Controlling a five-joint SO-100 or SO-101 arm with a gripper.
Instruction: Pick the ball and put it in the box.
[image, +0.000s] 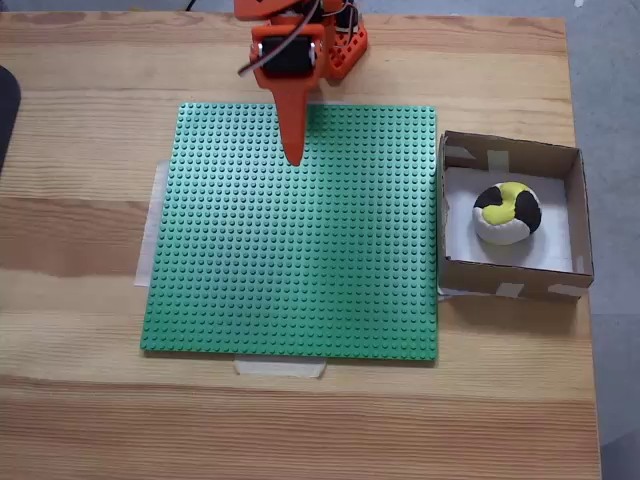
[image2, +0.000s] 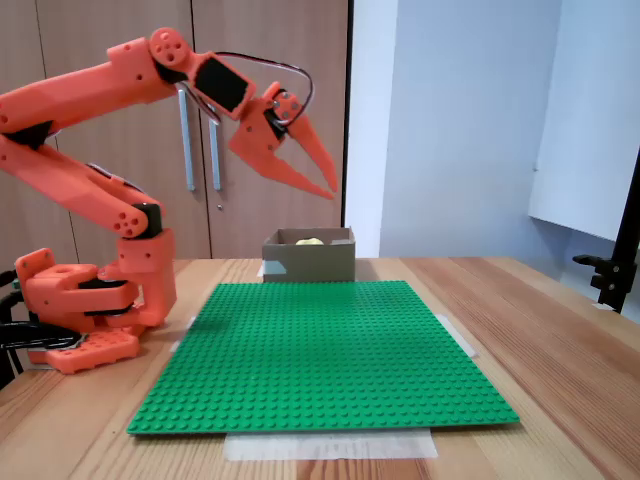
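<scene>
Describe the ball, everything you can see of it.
The ball is small, round and soft-looking, patched in yellow, black and white, like a stitched footbag. It lies inside the cardboard box, on the white bottom, roughly central, a little toward the far wall in the top-down fixed view, touching none of the walls there. From the low fixed view, just its yellow top peeks over the box rim. The gripper hangs in the air away from it, holding nothing.

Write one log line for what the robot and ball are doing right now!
ball: in cardboard box | gripper: empty, raised over green studded plate | task: looks done
</scene>
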